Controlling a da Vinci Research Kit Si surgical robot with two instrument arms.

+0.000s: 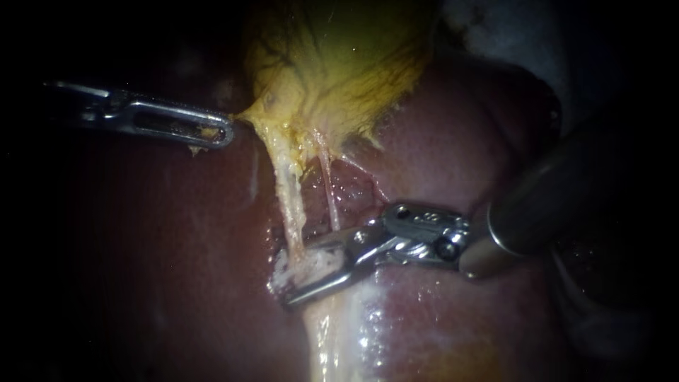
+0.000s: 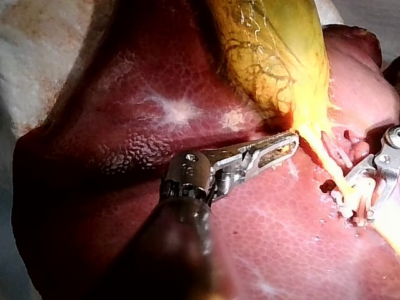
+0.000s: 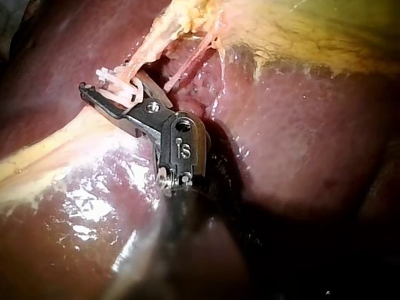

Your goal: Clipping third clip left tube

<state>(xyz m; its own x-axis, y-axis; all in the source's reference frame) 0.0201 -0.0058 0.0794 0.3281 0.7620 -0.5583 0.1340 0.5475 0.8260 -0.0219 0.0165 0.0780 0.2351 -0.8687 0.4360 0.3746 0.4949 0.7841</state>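
1) left instrument (image 1: 228, 133): hand clamped on the gallbladder (image 1: 332, 64) at its lower tip.
2) left tube (image 1: 290, 205): pale yellow-white stringy cord running from that tip down onto the liver (image 1: 438, 141), with white plastic clips at its foot.
3) right tube (image 1: 329, 198): thinner, pinkish, just beside.
4) right instrument (image 1: 297, 274): hand open around the left tube at its foot, one jaw on each side.

The gallbladder (image 1: 332, 64) is yellow shading to olive green, laced with dark branching lines. The liver (image 1: 438, 141) is deep red-brown with a fine pale netted mottling and one whitish patch (image 2: 178, 111). The left tube (image 1: 290, 198) is creamy yellow-white, the thinner right tube (image 1: 327, 191) pale pink, and the left instrument (image 1: 223, 132) and right instrument (image 1: 286, 286) are shiny silver-grey with dark shafts.
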